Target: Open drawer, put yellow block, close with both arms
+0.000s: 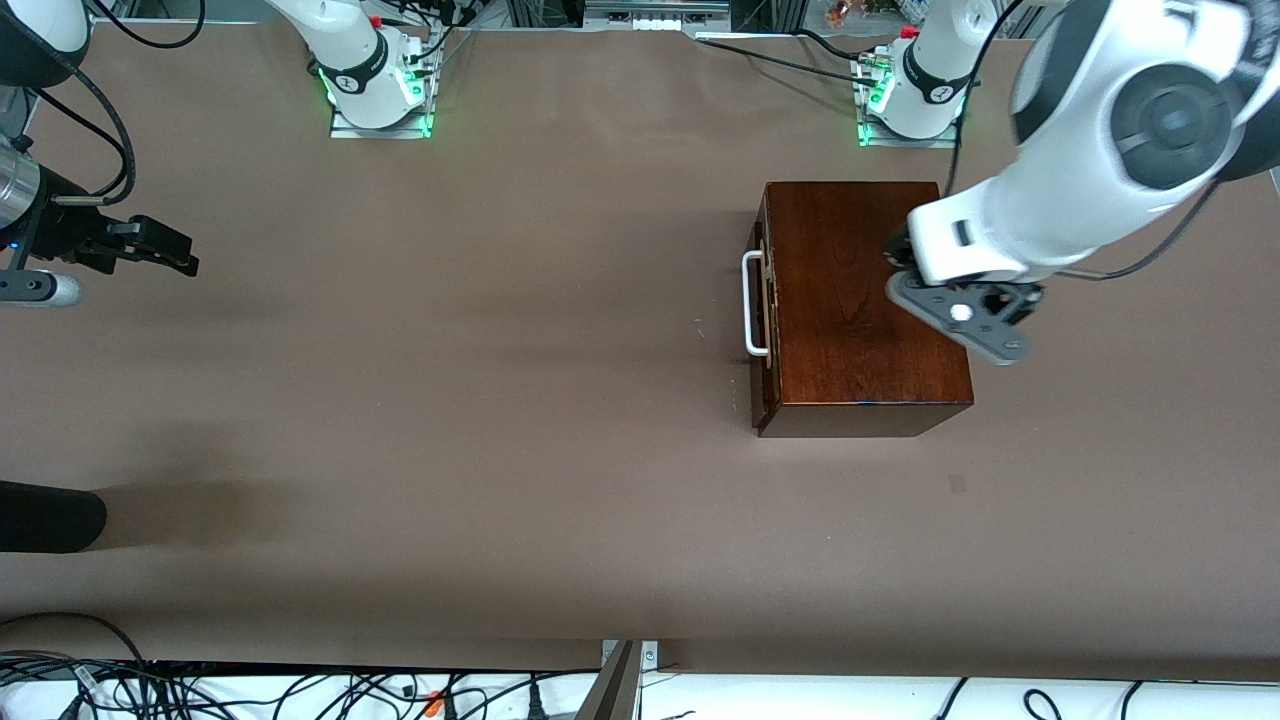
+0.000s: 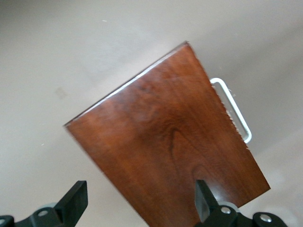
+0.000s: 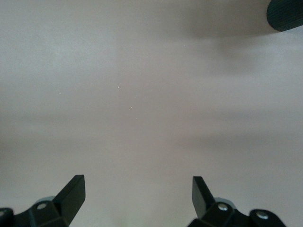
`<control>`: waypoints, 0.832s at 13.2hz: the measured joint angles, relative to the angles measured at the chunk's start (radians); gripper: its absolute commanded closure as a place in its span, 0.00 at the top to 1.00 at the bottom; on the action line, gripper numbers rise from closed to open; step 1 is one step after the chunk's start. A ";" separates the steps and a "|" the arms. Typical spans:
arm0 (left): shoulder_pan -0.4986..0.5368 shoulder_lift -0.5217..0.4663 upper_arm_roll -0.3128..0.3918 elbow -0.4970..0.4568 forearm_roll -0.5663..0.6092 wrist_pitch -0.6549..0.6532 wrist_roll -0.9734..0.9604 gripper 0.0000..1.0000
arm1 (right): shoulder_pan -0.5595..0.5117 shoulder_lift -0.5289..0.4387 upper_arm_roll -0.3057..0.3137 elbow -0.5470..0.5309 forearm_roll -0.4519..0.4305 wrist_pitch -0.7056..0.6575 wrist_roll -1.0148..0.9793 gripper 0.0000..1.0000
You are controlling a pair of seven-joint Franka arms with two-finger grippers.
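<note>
The dark mahogany box point(image 1: 845, 330) stands toward the left arm's end of the table. Its drawer point(image 1: 764, 300) is pushed in, with the white bar handle point(image 1: 752, 303) facing the right arm's end. My left gripper point(image 1: 897, 255) is open and empty over the box top, near the edge away from the handle. The left wrist view shows the box top point(image 2: 165, 142) and handle point(image 2: 234, 109) below the open left gripper point(image 2: 140, 196). My right gripper point(image 1: 165, 248) is open and empty over bare table at the right arm's end, as its wrist view point(image 3: 138, 191) shows. The yellow block is out of view.
A black rounded object point(image 1: 50, 517) juts in at the table edge at the right arm's end, nearer the front camera; it also shows in the right wrist view point(image 3: 285, 14). Cables point(image 1: 300, 690) run along the nearest table edge. The arm bases point(image 1: 380, 90) stand at the farthest edge.
</note>
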 measured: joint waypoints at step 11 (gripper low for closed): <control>0.197 -0.285 0.045 -0.287 0.001 0.157 -0.334 1.00 | -0.001 -0.018 0.000 0.001 0.000 -0.016 0.000 1.00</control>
